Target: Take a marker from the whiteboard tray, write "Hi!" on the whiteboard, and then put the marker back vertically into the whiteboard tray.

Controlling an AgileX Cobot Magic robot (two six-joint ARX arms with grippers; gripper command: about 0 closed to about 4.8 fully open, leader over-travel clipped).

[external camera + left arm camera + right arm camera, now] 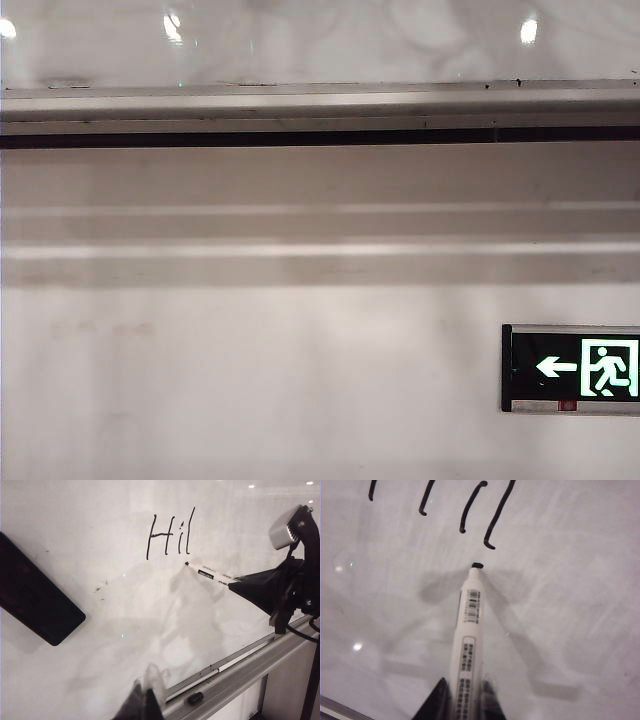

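Writing step is being finished: marker [468, 630] is being held clamped in right gripper [462, 692] jaws, tip on whiteboard [100, 630] dotting the "!". Left gripper [145, 700] jaws together, empty, near whiteboard tray [240, 675]. Next, in judgement: lift-off, upright return to tray.

A: How is the exterior view set?
B: The whiteboard tray [320, 110] is faced squarely, close, from below.
A: And the wrists?
B: The whiteboard [100, 605] is viewed obliquely from the left, closely from the right; the writing [170, 532] is shared.
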